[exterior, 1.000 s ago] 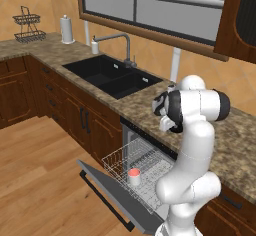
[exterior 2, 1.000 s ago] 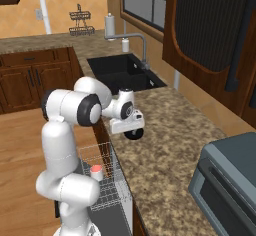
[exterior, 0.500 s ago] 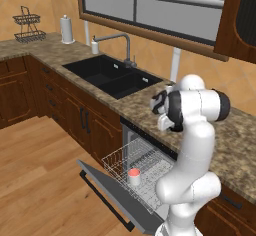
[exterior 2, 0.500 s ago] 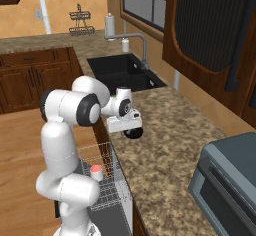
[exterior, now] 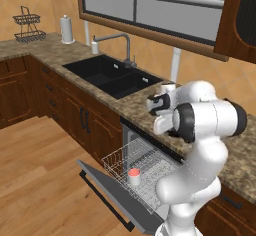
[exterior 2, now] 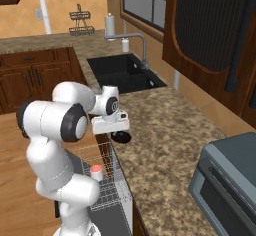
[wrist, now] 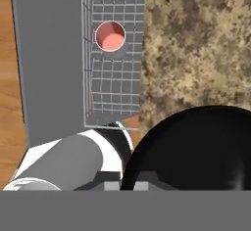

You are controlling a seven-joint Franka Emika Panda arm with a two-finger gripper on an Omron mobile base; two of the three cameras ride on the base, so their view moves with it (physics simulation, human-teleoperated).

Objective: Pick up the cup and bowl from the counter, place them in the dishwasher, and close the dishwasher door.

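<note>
fingers of the gripper [exterior 2: 119, 131] are clamped on the rim of the black bowl [exterior 2: 121, 137] above the counter [exterior 2: 170, 145] edge, ready to join the cup [wrist: 110, 35] standing in the dishwasher [exterior: 134, 166] rack.

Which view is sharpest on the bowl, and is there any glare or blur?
Hand view: bowl large and crisp, with a faint sheen at its right edge. Right base view: bowl small, dark under the gripper. No blur; lighting flat in each view.

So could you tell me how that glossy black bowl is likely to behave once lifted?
The glossy black round bowl looks rigid, so it should keep its shape. Its shiny finish suggests it may slip in the claw. Being shallow, it could tilt if held by one rim.
</note>
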